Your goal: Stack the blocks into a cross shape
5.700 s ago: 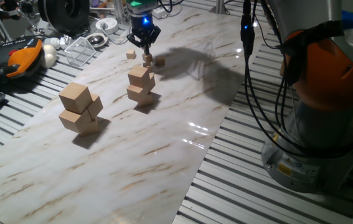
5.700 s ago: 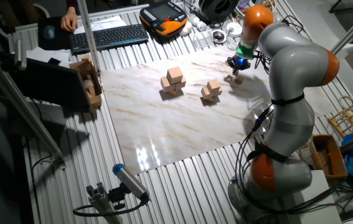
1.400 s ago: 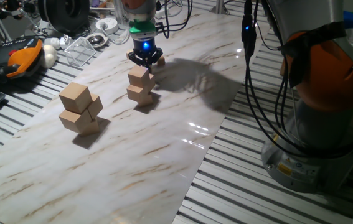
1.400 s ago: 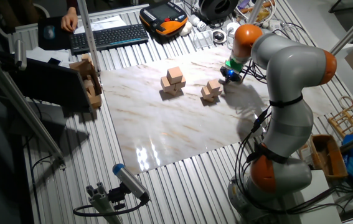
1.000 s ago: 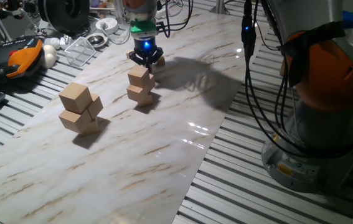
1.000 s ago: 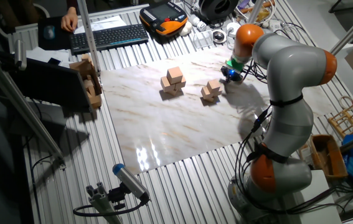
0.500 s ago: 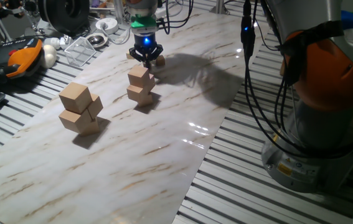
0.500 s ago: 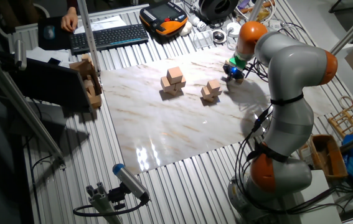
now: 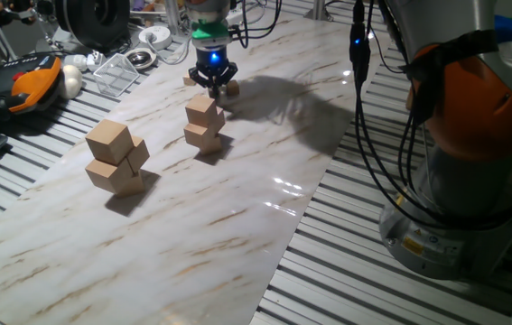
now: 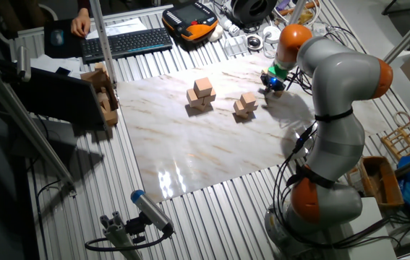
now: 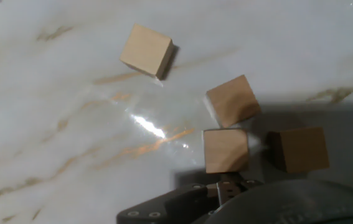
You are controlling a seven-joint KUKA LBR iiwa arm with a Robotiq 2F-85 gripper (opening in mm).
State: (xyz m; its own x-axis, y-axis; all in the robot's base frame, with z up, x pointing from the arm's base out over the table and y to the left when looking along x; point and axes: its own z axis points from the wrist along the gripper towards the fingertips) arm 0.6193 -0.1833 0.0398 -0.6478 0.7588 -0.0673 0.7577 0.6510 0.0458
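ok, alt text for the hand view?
Looking straight down: four small tan wooden blocks on white marble tabletop, three clustered lower right, one apart at upper left. Dark gripper body fills the bottom edge; jaws partly visible.

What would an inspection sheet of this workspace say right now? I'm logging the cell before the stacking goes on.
Surface: marbled board on a slatted table.
Job's things: four tiny blocks lying flat, none stacked; one apart.
Clutter: medium cube stack; large cube stack.
Grippers: gripper low over the tiny blocks; jaws shut.
Cables: black cables along the arm.
Surroundings: keyboard, orange pendant, clear tray.
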